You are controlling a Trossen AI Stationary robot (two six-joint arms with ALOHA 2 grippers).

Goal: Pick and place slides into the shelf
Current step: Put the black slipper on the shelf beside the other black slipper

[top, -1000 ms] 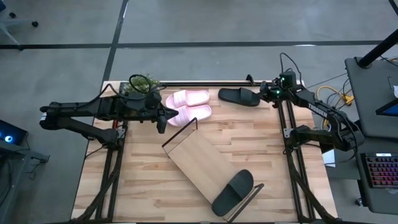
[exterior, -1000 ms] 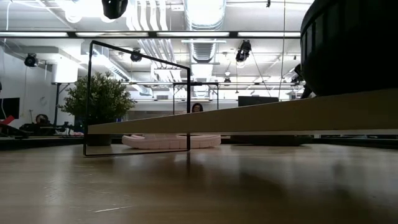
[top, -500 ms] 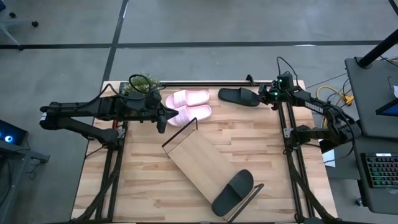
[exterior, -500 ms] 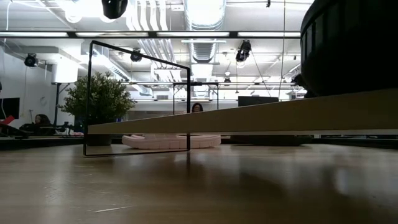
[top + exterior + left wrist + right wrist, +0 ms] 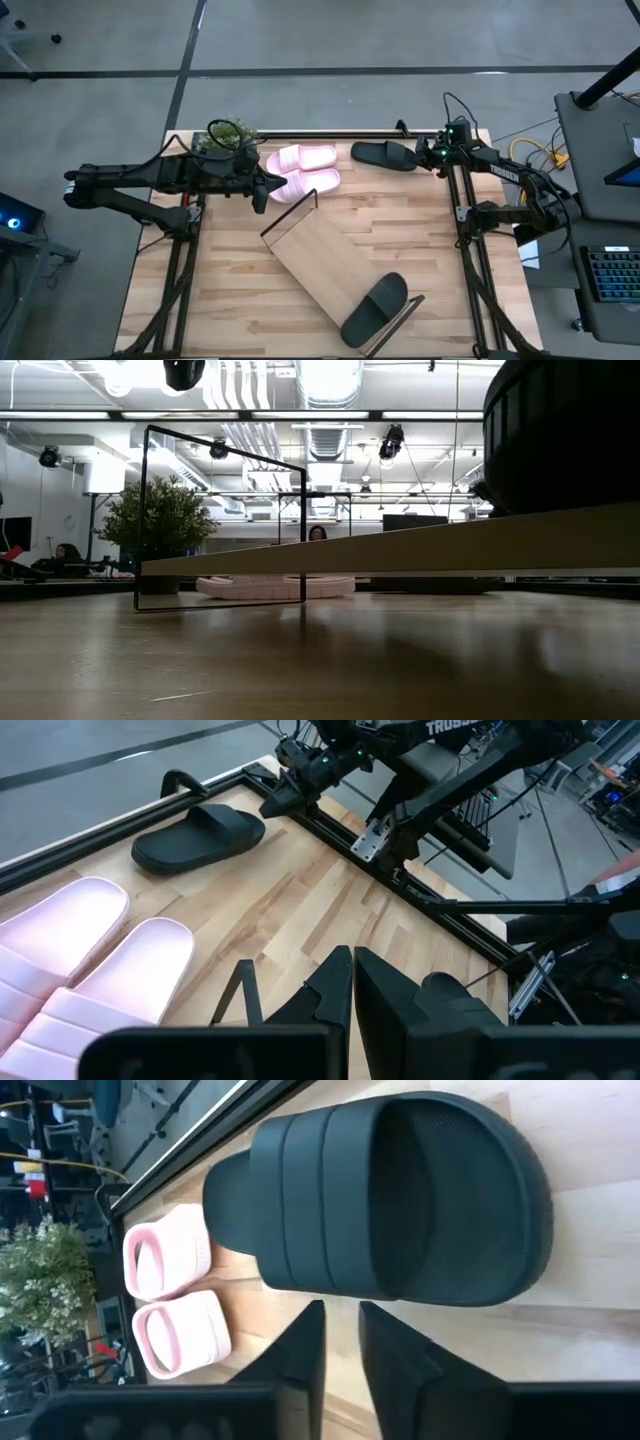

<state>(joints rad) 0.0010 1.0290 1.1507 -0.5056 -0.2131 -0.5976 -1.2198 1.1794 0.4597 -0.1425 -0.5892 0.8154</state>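
Note:
The shelf [image 5: 320, 255] lies slantwise on the tabletop, a wood board with black wire ends. One black slide [image 5: 375, 305] lies sole-down on its near end. The second black slide [image 5: 383, 155] rests flat on the table by the far edge. My right gripper [image 5: 424, 155] is level just to its right, its fingers [image 5: 305, 1345] slightly open and short of the slide's end [image 5: 400, 1200]. The two pink slides [image 5: 305, 170] sit side by side on the table left of it. My left gripper [image 5: 266, 190] hangs shut beside the nearer pink slide [image 5: 90, 960], apart from it.
A small potted plant [image 5: 228, 135] stands at the far left corner behind my left arm. A black rail [image 5: 330, 132] runs along the far edge. Bare wood lies left of the shelf [image 5: 210, 280] and right of it [image 5: 420, 230]. A wire frame end [image 5: 220, 510] rises in the low view.
My right gripper has edged a little toward the black slide by the far edge. The left arm, the shelf and all slides have stayed where they were.

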